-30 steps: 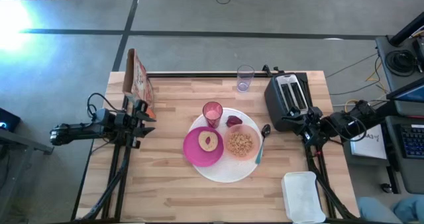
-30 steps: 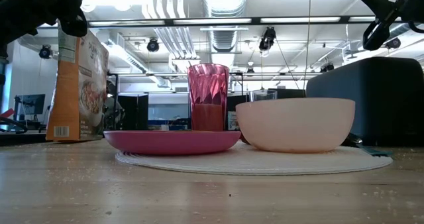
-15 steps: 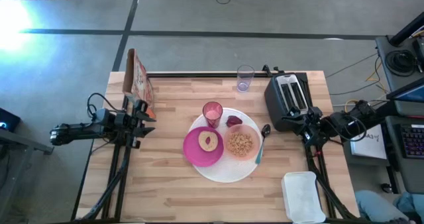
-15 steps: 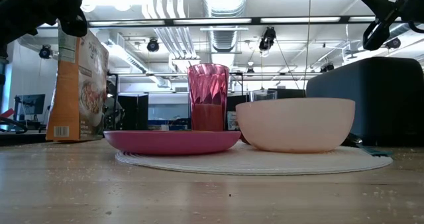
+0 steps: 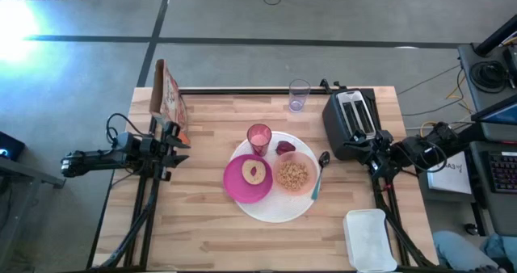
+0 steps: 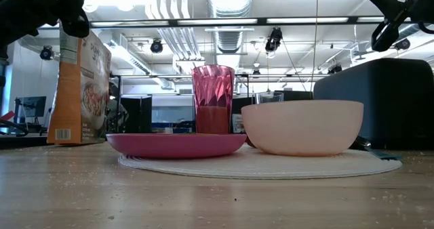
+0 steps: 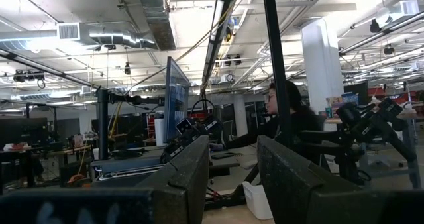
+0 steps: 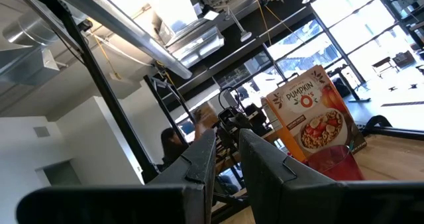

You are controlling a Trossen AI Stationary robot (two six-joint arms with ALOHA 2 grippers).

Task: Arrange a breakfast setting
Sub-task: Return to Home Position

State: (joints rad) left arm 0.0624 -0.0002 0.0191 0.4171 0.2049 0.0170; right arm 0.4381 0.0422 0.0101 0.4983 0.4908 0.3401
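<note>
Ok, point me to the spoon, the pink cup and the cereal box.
spoon [image 5: 317, 180], high view, on its teal handle
pink cup [image 6: 213, 99], low view, mid side wall
cereal box [image 6: 80, 87], low view, its front face

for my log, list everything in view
round mat: one, white, centre
magenta plate: one, magenta, on mat, with toast
bowl: one, peach, on mat
cup: one, pink, mat's back edge
apple: one, red, beside cup
spoon: one, teal-handled, right of bowl
glass: one, clear, back edge
toaster: one, black, back right
cereal box: one, orange, back left
tub: one, white, front right
left pincer: one, dark, left edge
right pincer: one, dark, by toaster
</note>
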